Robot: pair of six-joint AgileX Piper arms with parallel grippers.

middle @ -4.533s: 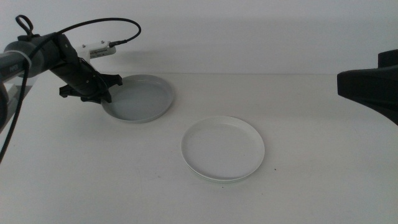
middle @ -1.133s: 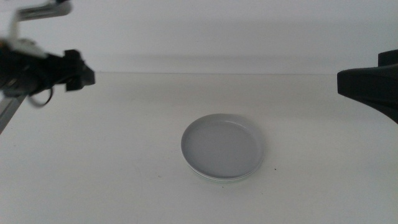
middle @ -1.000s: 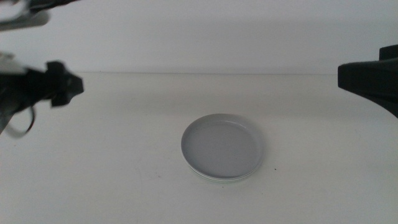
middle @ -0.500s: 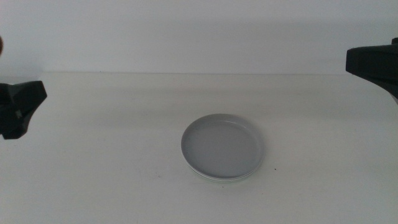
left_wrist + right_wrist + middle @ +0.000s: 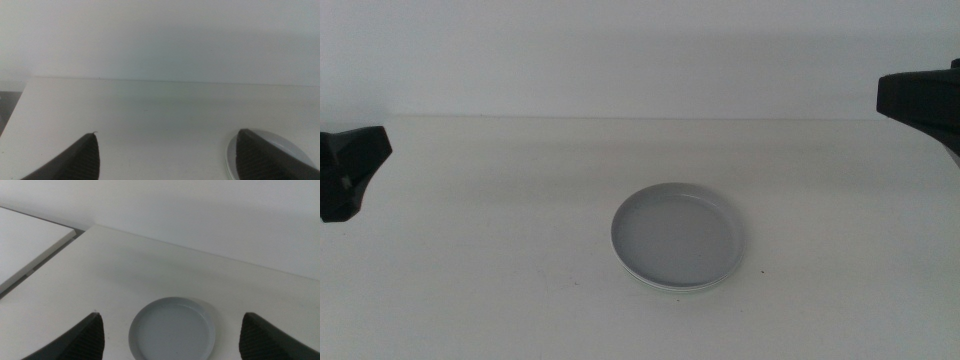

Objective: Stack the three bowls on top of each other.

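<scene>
Stack of bowls (image 5: 676,238) sits on the table (image 5: 500,270), a little right of centre in the middle view. Grey bowl (image 5: 675,232) is on top, face up, level. Under it a pale rim (image 5: 672,287) shows along the near edge, so at least one more bowl is beneath; whether that is one layer or two I cannot tell from this angle, and the mint and white ones cannot be told apart here. No loose bowl shows anywhere else on the table in any view.

Left gripper (image 5: 348,170) is at the left edge of the middle view, well apart from the stack and above the table. In its wrist view the left gripper's jaws are spread wide with nothing between them, and one jaw overlaps the grey bowl's rim (image 5: 231,152) in the picture only, no contact. Right gripper (image 5: 925,95) is at the upper right edge, also well clear. Its wrist view shows wide-spread jaws, empty, with the grey bowl (image 5: 172,332) framed between them far below.

Judgement: task looks done or nearly done. Stack is nested and roughly concentric, nothing tilted, both arms parked away. Only open item is confirming that all three bowls are in the pile; if so, nothing is left to move.
</scene>
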